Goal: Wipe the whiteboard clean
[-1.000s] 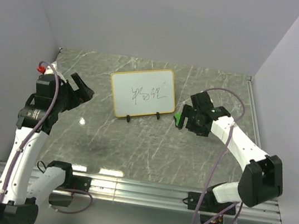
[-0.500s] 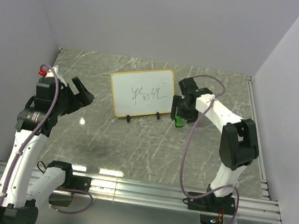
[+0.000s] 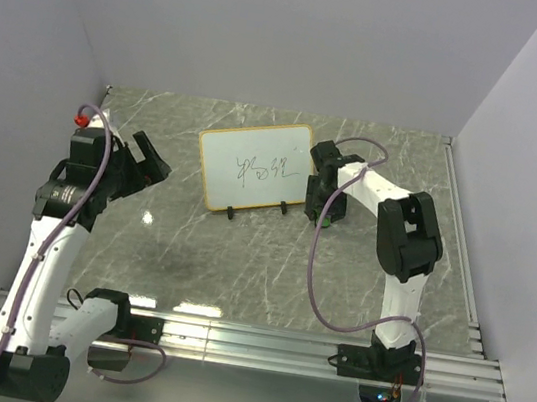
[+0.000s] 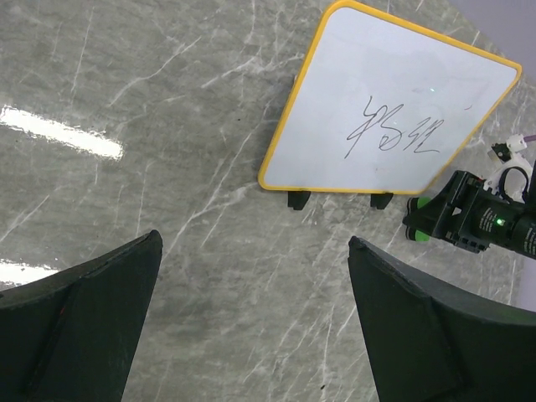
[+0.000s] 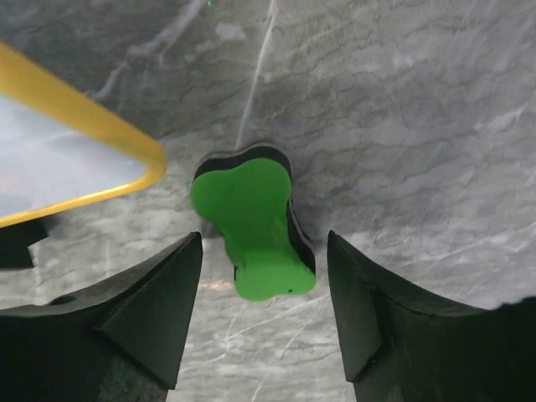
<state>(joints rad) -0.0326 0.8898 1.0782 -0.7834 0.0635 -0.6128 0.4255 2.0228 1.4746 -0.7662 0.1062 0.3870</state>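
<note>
The whiteboard [image 3: 257,164], white with an orange frame and dark scribbles, stands on two black feet at the table's middle back. It also shows in the left wrist view [image 4: 394,117], and its corner in the right wrist view [image 5: 50,159]. A green eraser [image 5: 255,226] with a black base lies on the table just off the board's right lower corner. My right gripper [image 3: 324,205] is open right above the eraser, one finger on each side [image 5: 264,239], apart from it. My left gripper [image 3: 151,159] is open and empty left of the board [image 4: 254,239].
Grey marble table [image 3: 240,257] with white walls on three sides. A metal rail [image 3: 248,340] runs along the near edge. The right arm's cable [image 3: 314,269] loops over the table's right half.
My right gripper has swung left and now hangs over the eraser by the board's right corner. The right arm has folded upright. The left arm has shifted slightly.
</note>
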